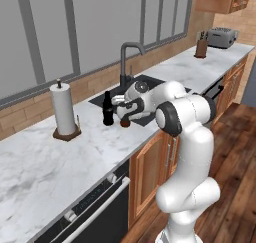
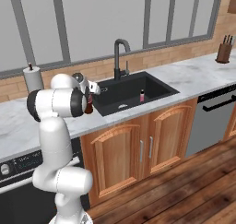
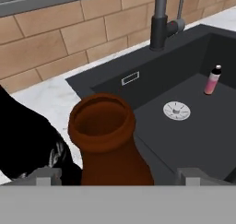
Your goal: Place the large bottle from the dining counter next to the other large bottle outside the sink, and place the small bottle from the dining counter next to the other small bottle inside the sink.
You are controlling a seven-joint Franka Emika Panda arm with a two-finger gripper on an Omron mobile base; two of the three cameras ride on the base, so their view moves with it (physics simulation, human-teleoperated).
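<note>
Large bottle (image 3: 108, 144), brown glass: upright between my claw (image 3: 117, 176) tips, its open-looking mouth at 12 o'clock from the claw in the hand view. Long axis vertical. Claw reads as open around the large bottle; finger tips (image 3: 44, 176) flank its body on both sides. In the left base view the large bottle (image 1: 125, 121) sits low at the table (image 1: 45, 167) edge, just beside the sink (image 1: 150, 81) rim, with the other large bottle (image 1: 107, 108), black, at its 9 o'clock, close by; whether they touch I cannot tell. My judgement: placement outside the sink is nearly done, backing the claw away is next, and the risk is nudging the black one. The right base view hides most of this behind the arm, but shows the small pink bottle (image 2: 142, 96) standing in the basin; the hand view has it at 2 o'clock.
</note>
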